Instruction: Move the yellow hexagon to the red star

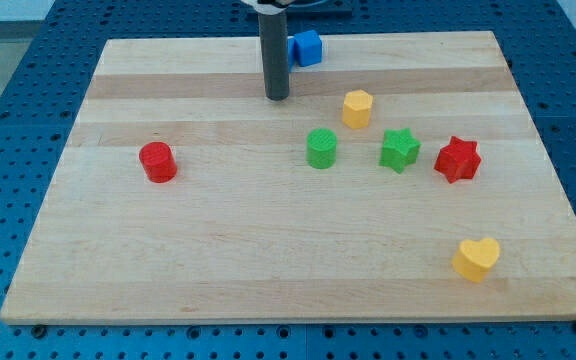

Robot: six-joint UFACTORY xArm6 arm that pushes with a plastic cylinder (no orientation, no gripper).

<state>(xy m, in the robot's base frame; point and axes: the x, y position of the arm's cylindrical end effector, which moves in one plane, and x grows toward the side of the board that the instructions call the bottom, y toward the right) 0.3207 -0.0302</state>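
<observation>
1. Since I'm starting from the view's bottom: the yellow heart point(476, 258) sits alone near the surface's point(218, 260) lower right edge, well out of the way, so no worries there.
2. Mid-board there's a row: red cylinder point(156, 161) far on the view's left, then the green cylinder point(321, 148), green star point(399, 149) and the red star point(457, 158) on the view's right.
3. The yellow hexagon point(357, 108) sits just above that row, up and to the left of the red star, with the green star almost between them.
4. My tip point(277, 96) is left of the hexagon, apart from it. There's no gripper on this rig, just a rod holding nothing.
5. I'd say get behind the hexagon's upper left and push down-right, arcing above the green star so it doesn't get dragged along.
6. Blue block point(307, 47) sits near the top edge, behind the rod. Plenty of room above the row.
</observation>
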